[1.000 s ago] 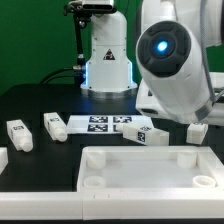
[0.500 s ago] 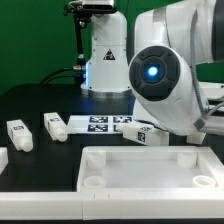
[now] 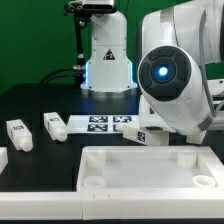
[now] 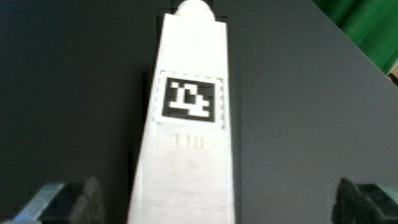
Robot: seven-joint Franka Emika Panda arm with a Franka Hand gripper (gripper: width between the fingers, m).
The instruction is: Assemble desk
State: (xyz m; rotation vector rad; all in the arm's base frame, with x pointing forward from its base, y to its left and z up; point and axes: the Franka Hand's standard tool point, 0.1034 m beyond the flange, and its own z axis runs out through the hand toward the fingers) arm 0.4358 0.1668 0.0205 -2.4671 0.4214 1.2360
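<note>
On the black table (image 3: 40,105), the gripper (image 4: 210,205) hovers with fingers (image 4: 54,205) spread wide either side of a white leg (image 4: 192,110) (tag (image 4: 191,100) facing up), seemingly lined up to grasp it.

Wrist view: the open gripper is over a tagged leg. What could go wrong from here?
1. The leg lies nearer one finger of the open gripper than the other, so closing may shove or twist it before it is gripped.
2. In the exterior view the arm hides most of this spot, and the desk panel lies close by. A nudged leg could slide against its rim.
</note>
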